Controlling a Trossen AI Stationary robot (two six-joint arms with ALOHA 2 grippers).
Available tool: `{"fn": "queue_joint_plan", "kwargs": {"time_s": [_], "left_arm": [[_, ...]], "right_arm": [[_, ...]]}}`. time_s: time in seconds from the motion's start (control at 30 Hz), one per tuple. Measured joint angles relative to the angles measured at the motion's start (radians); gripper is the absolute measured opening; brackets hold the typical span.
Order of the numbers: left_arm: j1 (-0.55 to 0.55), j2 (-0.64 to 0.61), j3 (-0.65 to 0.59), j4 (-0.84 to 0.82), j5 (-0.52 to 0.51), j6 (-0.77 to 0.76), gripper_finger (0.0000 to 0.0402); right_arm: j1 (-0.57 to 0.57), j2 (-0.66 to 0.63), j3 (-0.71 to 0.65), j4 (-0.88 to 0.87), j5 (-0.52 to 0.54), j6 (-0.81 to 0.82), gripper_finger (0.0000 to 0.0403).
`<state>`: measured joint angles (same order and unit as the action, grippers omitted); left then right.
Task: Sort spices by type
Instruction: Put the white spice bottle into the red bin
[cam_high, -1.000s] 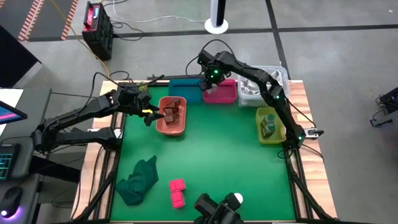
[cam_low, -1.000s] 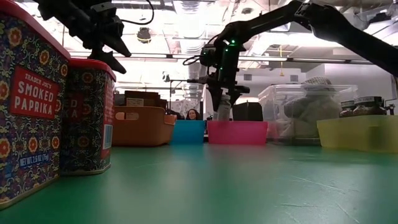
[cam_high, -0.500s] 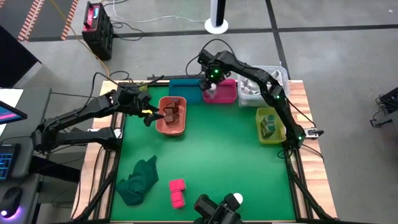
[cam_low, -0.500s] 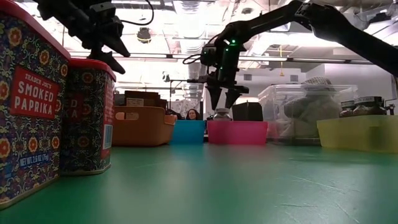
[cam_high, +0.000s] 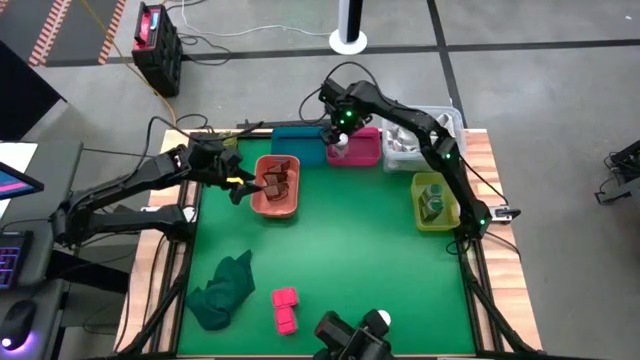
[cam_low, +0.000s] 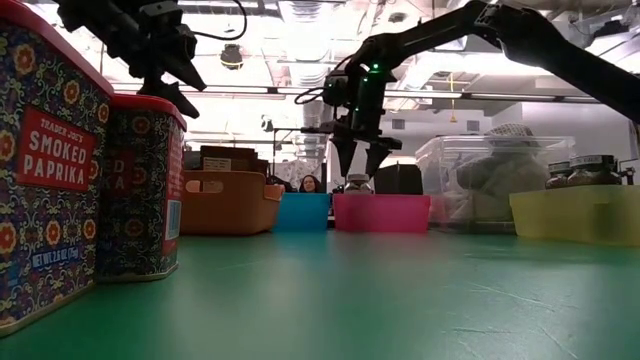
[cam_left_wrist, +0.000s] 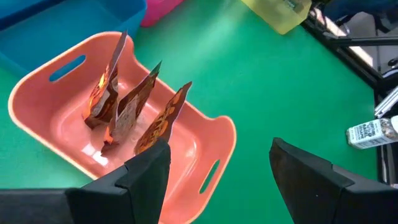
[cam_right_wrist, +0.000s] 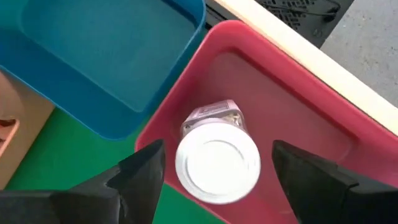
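Now I see my right gripper (cam_right_wrist: 214, 165) open above the white-topped round jar (cam_right_wrist: 217, 160), which stands inside the pink plastic bin (cam_right_wrist: 298, 118); my left gripper (cam_left_wrist: 214, 168) waits open beside the salmon basket (cam_left_wrist: 43, 106) holding reddish-brown pieces (cam_left_wrist: 127, 109)

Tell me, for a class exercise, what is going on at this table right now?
Two robot arms are sorting spices into coloured bins. The right gripper hangs open over the pink bin, with a white-topped jar standing upright in it between the fingers. The left gripper waits open above the orange bin, which holds reddish-brown packets. Two magenta paprika tins sit unsorted on the green mat.
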<state>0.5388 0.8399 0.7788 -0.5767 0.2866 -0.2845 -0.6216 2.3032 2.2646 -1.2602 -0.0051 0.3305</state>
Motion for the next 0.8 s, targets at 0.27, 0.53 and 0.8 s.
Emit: {"fn": "queue_joint_plan", "kwargs": {"time_s": [0.27, 0.53, 0.8], "left_arm": [[0.000, -0.011, 0.002, -0.003, -0.016, 0.008, 0.0263], [0.000, -0.012, 0.002, -0.001, -0.032, 0.015, 0.0263], [0.000, -0.012, 0.002, -0.011, -0.034, -0.002, 0.0263]], "right_arm": [[-0.002, -0.076, 0.000, 0.008, 0.054, -0.002, 0.0318], [0.032, -0.176, 0.000, 0.028, 0.091, -0.026, 0.0318], [0.167, -0.290, 0.000, 0.074, 0.185, -0.100, 0.0318]]}}
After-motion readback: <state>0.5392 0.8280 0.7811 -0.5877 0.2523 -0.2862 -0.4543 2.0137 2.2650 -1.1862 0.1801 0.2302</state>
